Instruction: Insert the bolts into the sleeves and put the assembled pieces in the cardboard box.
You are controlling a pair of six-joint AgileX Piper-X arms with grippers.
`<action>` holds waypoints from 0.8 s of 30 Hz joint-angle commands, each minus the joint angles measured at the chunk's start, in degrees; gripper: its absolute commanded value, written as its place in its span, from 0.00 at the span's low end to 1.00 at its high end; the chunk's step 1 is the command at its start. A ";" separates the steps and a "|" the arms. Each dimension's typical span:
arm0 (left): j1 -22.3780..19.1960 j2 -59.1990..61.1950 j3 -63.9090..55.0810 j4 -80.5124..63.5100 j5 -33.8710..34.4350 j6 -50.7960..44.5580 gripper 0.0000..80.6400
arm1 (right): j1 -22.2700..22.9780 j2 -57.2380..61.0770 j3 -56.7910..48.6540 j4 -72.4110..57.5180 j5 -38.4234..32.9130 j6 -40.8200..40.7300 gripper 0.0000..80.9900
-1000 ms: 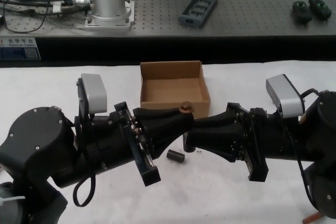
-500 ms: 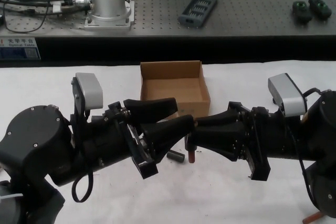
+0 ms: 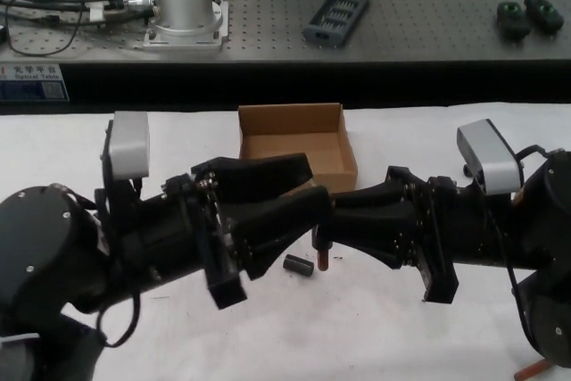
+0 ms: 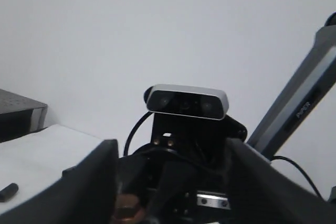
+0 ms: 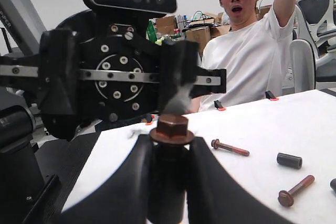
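Since the copper-coloured hex-head bolt (image 5: 172, 127) looks seated in the black cylindrical sleeve (image 5: 167, 182), the right gripper (image 5: 169, 148) pinches it upright just in front of the brown cardboard box (image 3: 290, 122), probably so nothing slips out, with the left gripper (image 3: 314, 183) spread alongside.

Copper-headed bolt (image 5: 172, 127) stands upright, seated through a black sleeve (image 5: 167, 174) pinched in the right gripper (image 5: 169, 148), reddish tip poking out below. A loose sleeve (image 3: 299, 265) lies on its side just beside it. The cardboard box (image 3: 290, 119) sits open-topped right behind
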 commanded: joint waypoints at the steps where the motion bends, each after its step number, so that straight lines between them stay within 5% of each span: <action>1: 2.98 -3.01 -0.12 -2.79 6.46 -6.12 0.41 | -0.59 -0.75 -0.43 -0.88 2.21 1.61 0.08; 7: 8.07 -7.50 1.61 -2.79 16.32 -8.57 0.00 | -0.58 -1.20 -0.43 -2.57 2.21 1.45 0.08; 13: 8.69 -11.31 9.18 -2.79 9.99 0.01 0.01 | -0.29 -5.76 -0.30 0.99 3.19 2.04 0.08; 18: 8.72 -13.51 13.51 -1.86 -2.28 0.01 0.01 | 1.34 -12.55 -0.30 11.95 8.40 0.39 0.08; 24: 8.72 -18.78 16.21 12.87 -15.74 9.65 0.01 | 4.62 -23.34 -0.51 40.92 25.09 -14.34 0.08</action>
